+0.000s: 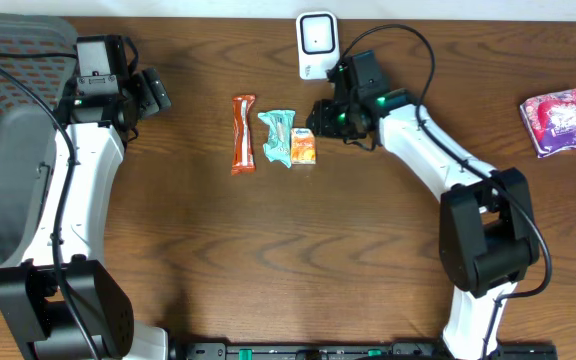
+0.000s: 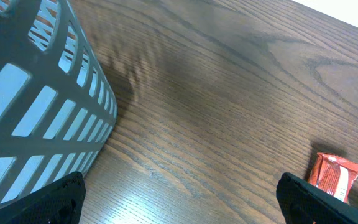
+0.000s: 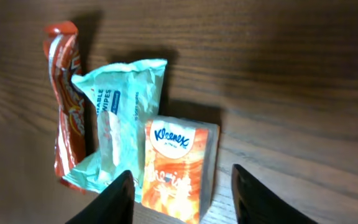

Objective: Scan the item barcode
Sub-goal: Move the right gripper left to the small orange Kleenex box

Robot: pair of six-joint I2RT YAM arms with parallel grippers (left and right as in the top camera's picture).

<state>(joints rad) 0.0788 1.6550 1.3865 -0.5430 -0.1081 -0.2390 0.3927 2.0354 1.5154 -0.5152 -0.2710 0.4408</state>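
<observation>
Three items lie side by side mid-table: a red snack bar (image 1: 243, 132), a teal wipes pack (image 1: 279, 135) and a small orange Kleenex tissue pack (image 1: 303, 146). A white barcode scanner (image 1: 316, 44) stands at the far edge behind them. My right gripper (image 1: 320, 120) is low over the tissue pack (image 3: 179, 168). Its jaws straddle the pack, and a narrow gap shows on each side in the right wrist view (image 3: 182, 199). The wipes pack (image 3: 120, 118) and the bar (image 3: 64, 93) lie just left of it. My left gripper (image 1: 158, 90) is wide open over bare wood (image 2: 179, 199).
A grey slatted basket (image 1: 8, 150) fills the left edge, close beside my left gripper (image 2: 36, 106). A purple packet (image 1: 563, 121) lies at the far right. The red bar's end (image 2: 333, 175) shows by my left gripper's right finger.
</observation>
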